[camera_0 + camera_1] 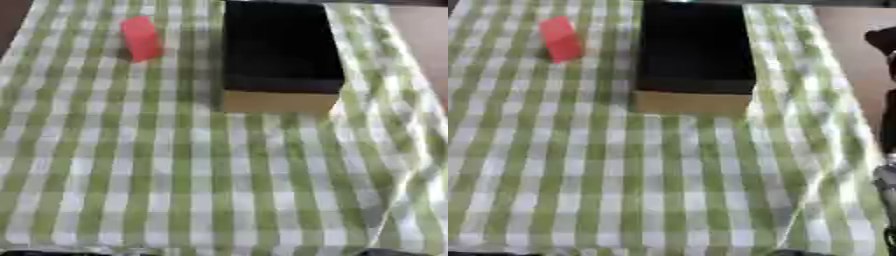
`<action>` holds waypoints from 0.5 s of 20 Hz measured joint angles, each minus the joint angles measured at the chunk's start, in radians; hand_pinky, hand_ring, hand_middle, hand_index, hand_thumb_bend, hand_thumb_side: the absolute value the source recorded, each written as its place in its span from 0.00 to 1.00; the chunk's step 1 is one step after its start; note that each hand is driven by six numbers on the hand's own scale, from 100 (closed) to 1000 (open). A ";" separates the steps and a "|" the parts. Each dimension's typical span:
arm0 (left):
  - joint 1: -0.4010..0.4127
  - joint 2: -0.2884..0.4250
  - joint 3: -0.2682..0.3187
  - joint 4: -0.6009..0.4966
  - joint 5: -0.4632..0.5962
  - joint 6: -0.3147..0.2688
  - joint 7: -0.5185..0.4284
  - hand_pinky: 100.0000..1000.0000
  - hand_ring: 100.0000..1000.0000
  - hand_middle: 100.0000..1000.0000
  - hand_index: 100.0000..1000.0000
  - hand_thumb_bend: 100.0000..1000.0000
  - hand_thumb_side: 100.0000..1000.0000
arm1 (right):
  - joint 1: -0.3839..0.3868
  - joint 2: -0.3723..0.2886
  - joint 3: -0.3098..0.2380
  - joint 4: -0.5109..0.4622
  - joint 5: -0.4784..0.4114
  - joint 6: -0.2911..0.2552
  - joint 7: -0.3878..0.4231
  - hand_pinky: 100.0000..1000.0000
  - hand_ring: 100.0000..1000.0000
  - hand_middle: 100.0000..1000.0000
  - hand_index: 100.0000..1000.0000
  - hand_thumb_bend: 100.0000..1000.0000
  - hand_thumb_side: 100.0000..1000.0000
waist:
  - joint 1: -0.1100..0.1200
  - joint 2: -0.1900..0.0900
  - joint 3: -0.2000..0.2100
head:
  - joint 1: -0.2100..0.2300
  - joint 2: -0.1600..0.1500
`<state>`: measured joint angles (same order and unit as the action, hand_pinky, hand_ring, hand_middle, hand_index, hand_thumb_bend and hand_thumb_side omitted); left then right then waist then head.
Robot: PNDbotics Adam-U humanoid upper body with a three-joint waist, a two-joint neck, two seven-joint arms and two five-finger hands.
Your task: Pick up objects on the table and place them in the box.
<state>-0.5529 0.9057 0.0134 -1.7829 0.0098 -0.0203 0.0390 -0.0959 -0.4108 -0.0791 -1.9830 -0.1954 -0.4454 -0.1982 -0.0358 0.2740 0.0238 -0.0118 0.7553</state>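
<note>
A red block (pixel 140 38) stands on the green-and-white checked cloth at the far left. To its right sits the box (pixel 278 101), with a dark inside and a tan front wall; nothing shows inside it. At the right edge of the right eye view, beyond the table's side, a black and silver part of my right arm rises to a dark shape that looks like my right hand (pixel 882 40). It is far from both the block and the box. My left hand shows in neither view.
The checked cloth (pixel 175 175) covers the whole table and hangs in folds over the right edge (pixel 815 200). A brown floor lies past the right side. Dark shapes show along the bottom edge.
</note>
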 measured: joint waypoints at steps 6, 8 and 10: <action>-0.142 0.015 -0.065 0.164 -0.088 -0.029 -0.113 0.67 0.63 0.69 0.86 0.03 0.77 | -0.002 -0.008 0.010 0.000 -0.009 0.004 0.017 0.80 0.67 0.57 0.80 0.00 0.85 | 0.006 -0.003 -0.013 | 0.023 0.000; -0.181 0.013 -0.083 0.220 -0.130 -0.047 -0.151 0.67 0.63 0.69 0.86 0.04 0.78 | -0.005 -0.008 0.013 0.000 -0.010 0.006 0.022 0.80 0.67 0.57 0.80 0.00 0.85 | 0.009 -0.003 -0.017 | 0.030 -0.001; -0.218 0.006 -0.096 0.269 -0.165 -0.065 -0.183 0.67 0.64 0.69 0.86 0.04 0.78 | -0.009 -0.008 0.014 0.000 -0.012 0.008 0.026 0.80 0.67 0.57 0.80 0.00 0.85 | 0.011 -0.003 -0.018 | 0.034 -0.006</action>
<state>-0.7708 0.9112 -0.0829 -1.5136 -0.1550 -0.0849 -0.1440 -0.1050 -0.4193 -0.0654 -1.9830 -0.2072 -0.4372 -0.1726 -0.0246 0.2708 0.0055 0.0220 0.7495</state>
